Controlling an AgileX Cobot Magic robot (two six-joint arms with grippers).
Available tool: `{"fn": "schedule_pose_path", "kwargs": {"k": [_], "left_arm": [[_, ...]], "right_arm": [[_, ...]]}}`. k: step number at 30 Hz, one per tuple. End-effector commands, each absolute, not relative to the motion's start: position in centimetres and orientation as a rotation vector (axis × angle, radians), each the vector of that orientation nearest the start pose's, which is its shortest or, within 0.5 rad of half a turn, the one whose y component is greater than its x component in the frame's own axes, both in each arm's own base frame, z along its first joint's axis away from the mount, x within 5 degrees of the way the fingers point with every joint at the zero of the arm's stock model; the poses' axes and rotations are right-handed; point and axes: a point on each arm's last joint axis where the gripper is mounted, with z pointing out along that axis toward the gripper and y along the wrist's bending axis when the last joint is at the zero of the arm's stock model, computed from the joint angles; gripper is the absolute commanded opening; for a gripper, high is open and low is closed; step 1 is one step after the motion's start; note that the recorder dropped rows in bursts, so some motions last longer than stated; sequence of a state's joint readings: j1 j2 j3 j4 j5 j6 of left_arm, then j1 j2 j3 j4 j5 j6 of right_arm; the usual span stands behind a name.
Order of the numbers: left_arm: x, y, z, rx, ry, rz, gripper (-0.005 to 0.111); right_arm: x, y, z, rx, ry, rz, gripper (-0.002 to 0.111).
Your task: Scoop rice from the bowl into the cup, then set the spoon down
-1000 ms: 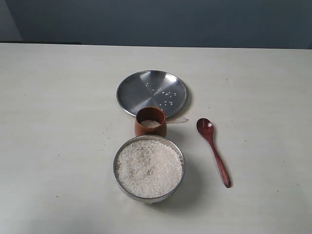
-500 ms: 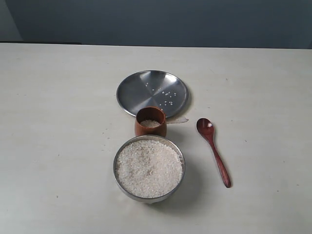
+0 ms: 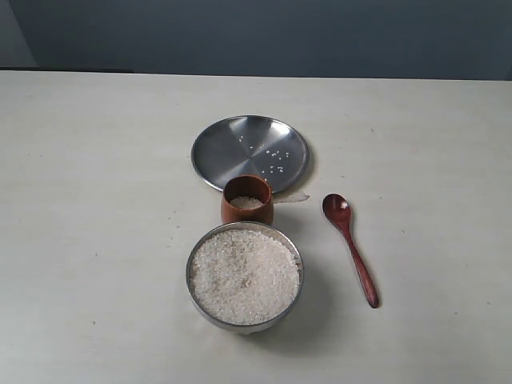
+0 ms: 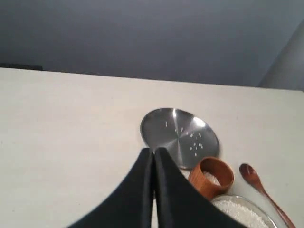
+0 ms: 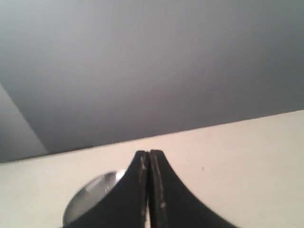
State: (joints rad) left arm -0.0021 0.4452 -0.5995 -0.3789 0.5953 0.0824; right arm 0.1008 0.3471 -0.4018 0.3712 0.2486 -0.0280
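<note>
bowl [image 3: 240,325] heaped with rice [image 3: 244,276] sits mid-worktop [image 3: 96,200], toward the near edge. cup [image 3: 246,212] is tight against its far side with a little rice inside. spoon [image 3: 352,248] lies flat toward the right edge, apart from both. steel plate [image 3: 232,148] is further back. left gripper [image 4: 154,156] and right gripper [image 5: 148,156] both have fingers pressed together, holding nothing.

Right pincer [image 5: 146,155] closed, steel plate [image 5: 88,199] beyond, pale table [image 5: 237,152]
</note>
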Motion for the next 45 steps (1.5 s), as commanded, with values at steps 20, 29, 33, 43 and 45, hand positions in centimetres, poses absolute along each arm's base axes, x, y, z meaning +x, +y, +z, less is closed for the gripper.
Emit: {"fn": "schedule_pose_path", "kwargs": {"k": [20,29,33,43,45], "left_arm": [[19.2,-2.3,27.2,0.147,2.343,-0.287,0.001],[22.0,-2.1,24.5,0.094,2.412,-0.278,0.001],[22.9,-2.0,23.2,0.076,2.453,-0.272,0.001],[23.7,-1.9,22.1,0.054,2.479,-0.264,0.001],[23.7,-1.9,22.1,0.054,2.479,-0.264,0.001]], "right_arm": [[22.5,7.6,22.8,-0.38,2.584,0.287,0.0],[24.2,8.1,18.2,-0.403,2.762,0.27,0.018],[24.3,8.4,17.6,-0.355,2.784,0.308,0.042],[23.5,12.3,17.0,-0.539,2.725,0.305,0.034],[23.5,12.5,16.2,-0.527,2.755,0.276,0.034]]}}
